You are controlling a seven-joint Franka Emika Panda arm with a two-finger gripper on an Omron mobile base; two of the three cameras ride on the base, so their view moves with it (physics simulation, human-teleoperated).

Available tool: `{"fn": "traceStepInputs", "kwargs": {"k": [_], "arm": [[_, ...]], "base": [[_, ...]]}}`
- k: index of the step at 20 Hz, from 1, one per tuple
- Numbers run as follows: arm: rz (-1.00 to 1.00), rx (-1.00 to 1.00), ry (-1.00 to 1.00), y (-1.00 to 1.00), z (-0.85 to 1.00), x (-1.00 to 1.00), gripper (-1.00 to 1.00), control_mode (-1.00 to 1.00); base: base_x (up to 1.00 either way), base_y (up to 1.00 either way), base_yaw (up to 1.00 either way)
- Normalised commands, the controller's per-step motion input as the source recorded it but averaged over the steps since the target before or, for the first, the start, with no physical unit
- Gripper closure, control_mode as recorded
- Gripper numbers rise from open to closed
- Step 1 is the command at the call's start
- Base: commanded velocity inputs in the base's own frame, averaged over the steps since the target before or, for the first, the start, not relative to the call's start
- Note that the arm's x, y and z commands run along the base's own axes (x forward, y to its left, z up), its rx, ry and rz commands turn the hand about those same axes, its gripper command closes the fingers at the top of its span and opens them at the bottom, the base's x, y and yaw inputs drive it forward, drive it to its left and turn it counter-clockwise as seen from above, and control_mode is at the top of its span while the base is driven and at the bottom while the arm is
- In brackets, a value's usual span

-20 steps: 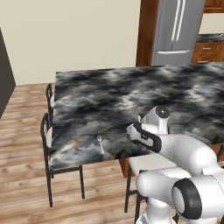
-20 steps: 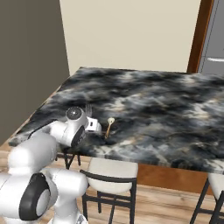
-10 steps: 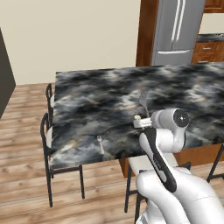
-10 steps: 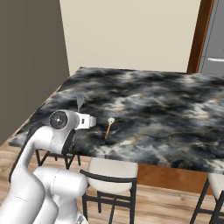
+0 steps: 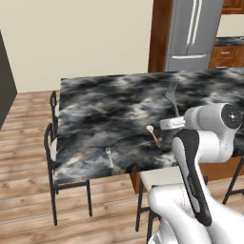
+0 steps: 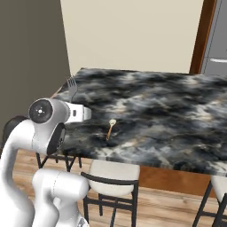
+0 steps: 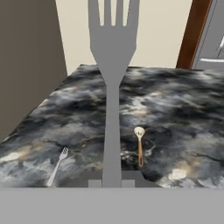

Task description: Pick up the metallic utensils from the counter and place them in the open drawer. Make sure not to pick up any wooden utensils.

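Marbled black/grey/white stone worktop [image 5: 109, 109] on a brown wooden base: large rectangular slab spanning mid-frame in both base views. Dark-framed chairs [image 5: 55, 147] along its left end and near long edge; one w/ pale seat [image 6: 113, 173] tucked under near edge. Stainless fridge [image 5: 193, 33] w/ reddish-brown wood surround stands behind worktop's far right.

White arm [image 5: 205, 143], raised above near edge of worktop, wrist roughly level. Tool [image 7: 112, 181] clamped shut on handle of larger silver fork [image 5: 172, 95]; fork held clear of slab, tines [image 7: 113, 17] pointing away from the hand and upward, per hand view.

Tan wooden spoon [image 5: 153, 135] lies flat on worktop near the near edge, bowl toward far side, handle toward robot; just below and beside the held fork in left base view, apart from it. Same spoon [image 6: 110, 128] sits right of wrist in right base view.

Small silver fork [image 5: 109, 156] lies flat near worktop's near-left corner, well apart from spoon; tines toward far side in hand view [image 7: 58, 165].
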Motion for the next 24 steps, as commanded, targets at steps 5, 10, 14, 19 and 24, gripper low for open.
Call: {"fn": "traceStepInputs", "kwargs": {"k": [5,10,14,19,24], "arm": [[0.0,0.0,-0.02,0.0,0.14,-0.74,1.0,-1.0],[0.0,0.0,-0.03,0.0,0.03,-0.97,1.0,-1.0],[0.0,0.0,-0.06,0.0,0.06,-1.0,1.0,-1.0],[0.0,0.0,-0.06,0.0,0.04,-0.6,1.0,1.0],[0.0,0.0,0.0,0.0,0.0,0.0,1.0,1.0]], "base": [[0.0,0.0,0.0],[0.0,0.0,0.0],[0.0,0.0,0.0],[-0.4,0.0,0.0],[-0.64,-0.42,0.0]]}}
